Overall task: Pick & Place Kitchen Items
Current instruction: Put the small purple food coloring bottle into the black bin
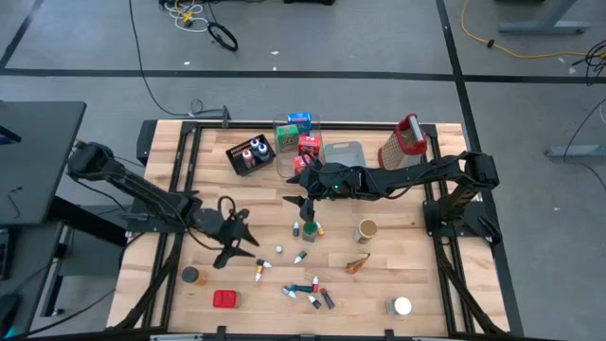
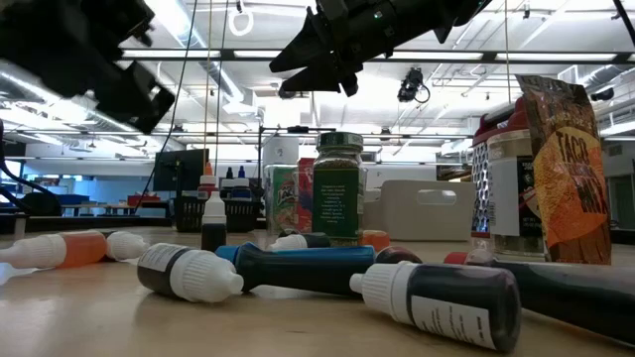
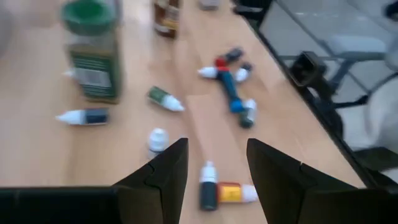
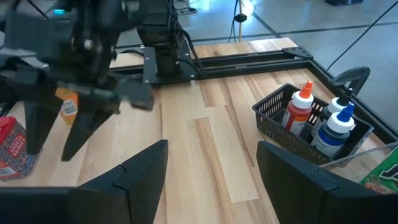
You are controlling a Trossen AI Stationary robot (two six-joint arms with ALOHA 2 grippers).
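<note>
Hovering above the wooden worktop point(image 1: 379, 275), both grippers carry nothing. The left gripper point(image 1: 239, 242) hangs left of centre (about eight o'clock from the worktop's middle); its jaws stand partly apart, and the left wrist view shows only air between them, with two small dropper bottles, one orange and one black, lying on the wood beneath. The right gripper point(image 1: 301, 201) reaches in from three o'clock to the worktop's centre, jaws spread wide and empty, raised above a green-capped spice jar point(image 1: 309, 230) that stands upright.

The kitchen items are scattered over the near half:
- a cluster of small dropper bottles point(image 1: 309, 293) lying on their sides at six o'clock;
- a red box point(image 1: 225, 299) at seven o'clock, with a dark round can point(image 1: 191, 276) beside it;
- an orange-brown packet point(image 1: 358, 262) and a round jar with a tan top toward four o'clock;
- a white-lidded jar point(image 1: 401, 306) at five o'clock.

At twelve o'clock a black basket point(image 1: 250, 153) holds coloured-cap bottles, a clear bin point(image 1: 295, 140) holds blue, green and red boxes, and a grey tray point(image 1: 343, 152) sits to its right. A metal grater point(image 1: 401, 142) with a red handle stands at one o'clock.
</note>
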